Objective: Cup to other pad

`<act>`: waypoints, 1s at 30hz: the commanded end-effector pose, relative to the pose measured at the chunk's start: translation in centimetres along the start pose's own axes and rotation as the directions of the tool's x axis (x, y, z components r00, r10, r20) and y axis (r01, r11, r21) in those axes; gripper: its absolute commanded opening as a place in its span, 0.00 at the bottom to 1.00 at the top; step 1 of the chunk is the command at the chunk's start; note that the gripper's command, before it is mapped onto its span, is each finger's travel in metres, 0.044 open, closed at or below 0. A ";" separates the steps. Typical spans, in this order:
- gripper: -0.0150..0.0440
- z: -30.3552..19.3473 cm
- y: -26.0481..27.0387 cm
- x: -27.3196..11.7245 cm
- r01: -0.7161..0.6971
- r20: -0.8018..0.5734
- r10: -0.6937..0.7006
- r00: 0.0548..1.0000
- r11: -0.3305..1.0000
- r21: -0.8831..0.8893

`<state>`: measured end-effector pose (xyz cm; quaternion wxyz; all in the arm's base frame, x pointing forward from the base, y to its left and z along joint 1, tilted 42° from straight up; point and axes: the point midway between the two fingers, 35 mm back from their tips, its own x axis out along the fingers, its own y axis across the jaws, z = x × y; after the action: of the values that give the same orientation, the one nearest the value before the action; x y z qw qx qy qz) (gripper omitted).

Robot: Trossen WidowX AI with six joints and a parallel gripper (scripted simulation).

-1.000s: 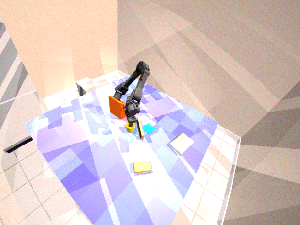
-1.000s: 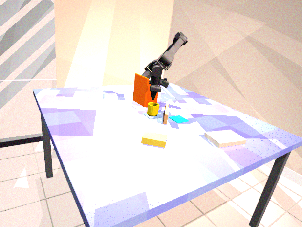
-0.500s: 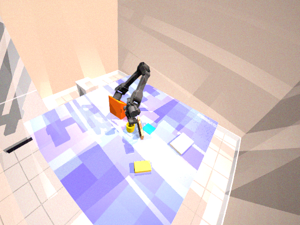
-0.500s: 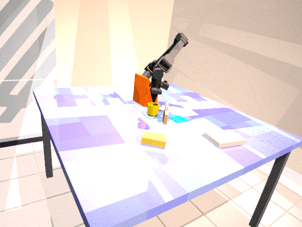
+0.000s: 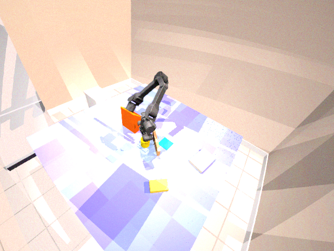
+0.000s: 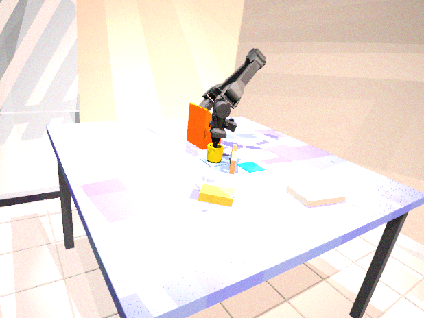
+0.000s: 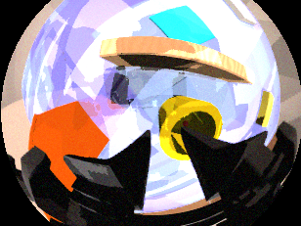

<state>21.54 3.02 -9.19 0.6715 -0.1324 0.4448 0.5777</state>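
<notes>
The yellow cup [image 5: 145,143] [image 6: 215,155] [image 7: 171,110] stands upright on a pale blue pad [image 6: 213,164]. Its mouth shows in the wrist view, with a small dark red spot inside; the marbles are otherwise hard to make out. My gripper [image 5: 145,140] [image 6: 215,145] [image 7: 165,132] points down at the cup's rim and is partly open. In the wrist view one fingertip overlaps the mouth and the other is left of the cup, with a gap to the wall. The cyan pad [image 5: 166,143] [image 6: 251,167] [image 7: 186,23] lies bare beyond the upright wooden board.
The thin wooden board [image 5: 157,144] [image 6: 233,161] [image 7: 142,46] stands between the two pads. A tall orange block [image 5: 129,120] [image 6: 197,127] [image 7: 64,141] stands behind the cup. A yellow block [image 5: 158,186] [image 6: 216,195] and a cream slab [image 5: 202,160] [image 6: 317,195] lie farther forward.
</notes>
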 end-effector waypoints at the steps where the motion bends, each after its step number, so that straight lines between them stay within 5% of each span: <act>1: 0.54 0.0 0.1 0.6 -0.003 0.005 0.003 1.000 1.000 0.005; 14: 0.54 0.1 0.4 2.3 -0.005 0.007 0.005 1.000 1.000 0.005; 30: 0.36 0.0 0.3 2.1 -0.004 0.002 0.004 1.000 1.000 0.000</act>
<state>21.16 4.54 -10.69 0.6710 -0.1304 0.4445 0.5790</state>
